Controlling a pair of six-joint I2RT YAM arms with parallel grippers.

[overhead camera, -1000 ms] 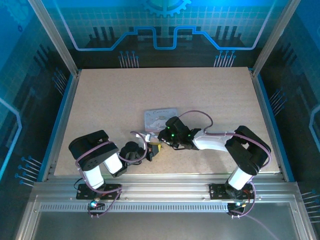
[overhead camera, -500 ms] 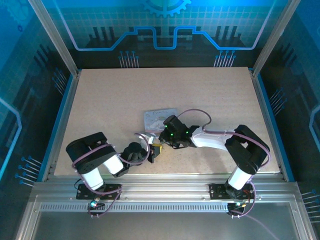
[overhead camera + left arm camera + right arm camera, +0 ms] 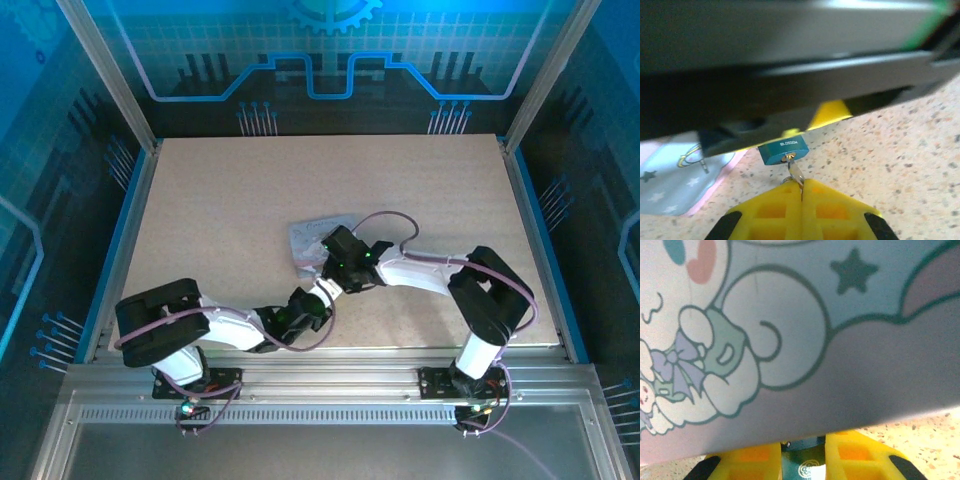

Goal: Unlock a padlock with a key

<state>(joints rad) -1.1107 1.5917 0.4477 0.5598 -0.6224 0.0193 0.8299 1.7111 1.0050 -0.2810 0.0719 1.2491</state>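
Left wrist view: my left gripper [image 3: 801, 189] is pinched flat on the head of the key [image 3: 795, 173]. The blade points straight ahead of the fingertips and its tip meets the keyway in the near face of the padlock [image 3: 784, 149]. I cannot tell how far in it sits. The padlock is just beyond the fingertips, over the speckled desk [image 3: 900, 150].

Right wrist view: my right gripper [image 3: 802, 456] is narrowed onto the padlock's teal body, with one yellow finger on each side. The printed tin [image 3: 790, 340] lies close ahead.

Handling, as I judge it: both parts are tiny, rigid, light and smooth metal, so they are likely to pivot or slip under a twist. The key is best held by its flat head, faces against the pads, so that it can carry torque. The padlock is best held across its body, leaving the keyway and shackle end free.
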